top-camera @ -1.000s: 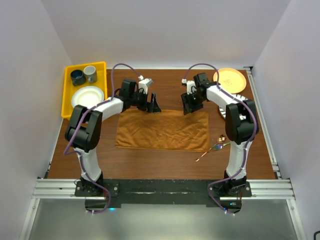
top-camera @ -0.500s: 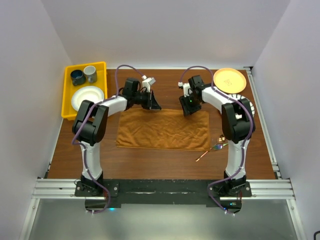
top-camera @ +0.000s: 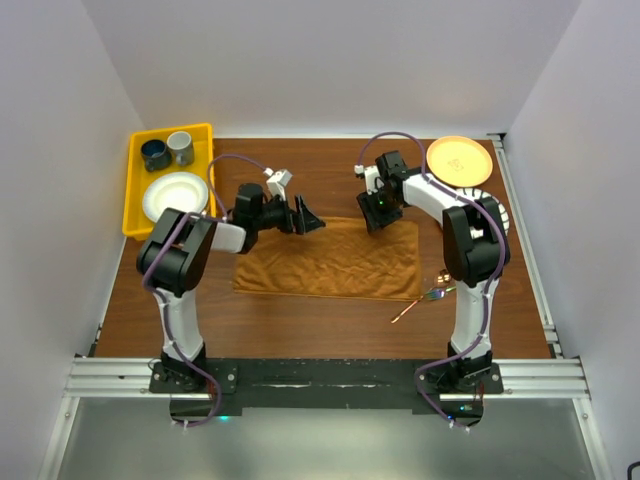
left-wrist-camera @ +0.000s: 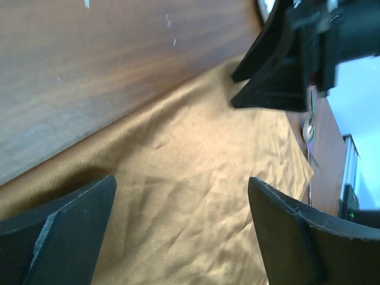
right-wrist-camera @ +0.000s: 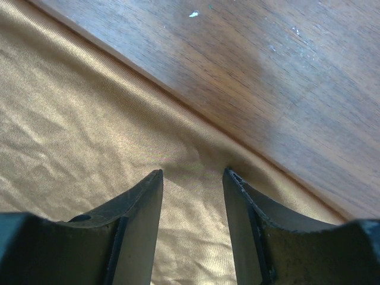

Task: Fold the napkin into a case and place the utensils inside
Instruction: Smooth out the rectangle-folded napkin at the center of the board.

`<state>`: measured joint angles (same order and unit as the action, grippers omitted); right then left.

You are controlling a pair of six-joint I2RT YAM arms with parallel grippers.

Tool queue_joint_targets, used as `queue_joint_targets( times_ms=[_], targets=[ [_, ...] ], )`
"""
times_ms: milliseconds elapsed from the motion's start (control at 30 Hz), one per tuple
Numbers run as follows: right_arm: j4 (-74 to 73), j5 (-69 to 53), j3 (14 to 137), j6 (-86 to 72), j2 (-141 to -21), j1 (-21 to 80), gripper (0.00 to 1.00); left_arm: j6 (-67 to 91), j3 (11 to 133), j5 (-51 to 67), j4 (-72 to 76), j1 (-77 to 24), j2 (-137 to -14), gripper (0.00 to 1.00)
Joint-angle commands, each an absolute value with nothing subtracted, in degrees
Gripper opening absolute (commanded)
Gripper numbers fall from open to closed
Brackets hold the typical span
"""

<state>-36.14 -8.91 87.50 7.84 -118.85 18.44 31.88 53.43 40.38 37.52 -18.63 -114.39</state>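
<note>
The rust-brown napkin (top-camera: 330, 262) lies flat and slightly wrinkled on the wooden table (top-camera: 320, 160). My left gripper (top-camera: 312, 216) hovers low over its far left part, pointing right with the jaws wide open and only cloth (left-wrist-camera: 196, 196) beneath them. My right gripper (top-camera: 374, 218) stands on the napkin's far edge right of centre. In the right wrist view its jaws (right-wrist-camera: 193, 172) are apart, tips on the cloth (right-wrist-camera: 89, 119), which puckers a little between them. The utensils (top-camera: 432, 295) lie on bare wood off the napkin's near right corner. No case is formed.
A yellow tray (top-camera: 135, 190) at the back left holds two cups and a white plate. An orange plate (top-camera: 459, 160) sits at the back right above a black-and-white patterned plate. The right gripper's black fingers (left-wrist-camera: 279, 65) show ahead in the left wrist view.
My left gripper has turned a little further toward pointing right along the napkin's far edge. The right gripper has barely moved. The napkin has not moved.
</note>
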Motion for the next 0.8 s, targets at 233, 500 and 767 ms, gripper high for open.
queue_joint_targets(
  times_ms=[233, 500, 767],
  targets=[
    [-37.7, -6.9, 86.0, 10.9, -120.8, 18.5, 0.52, 53.0, 45.7, 39.5, 68.8, -18.5, -108.3, 1.00],
    [-38.4, -7.1, 86.8, 11.3, -120.8, 18.5, 0.53, 63.6, 43.5, 25.7, 78.3, -21.8, -111.6, 1.00],
    [-38.9, -7.7, 87.7, 11.1, -121.0, 18.5, 0.54, 69.1, 44.3, 11.3, 69.8, -25.5, -112.8, 1.00]
  ],
)
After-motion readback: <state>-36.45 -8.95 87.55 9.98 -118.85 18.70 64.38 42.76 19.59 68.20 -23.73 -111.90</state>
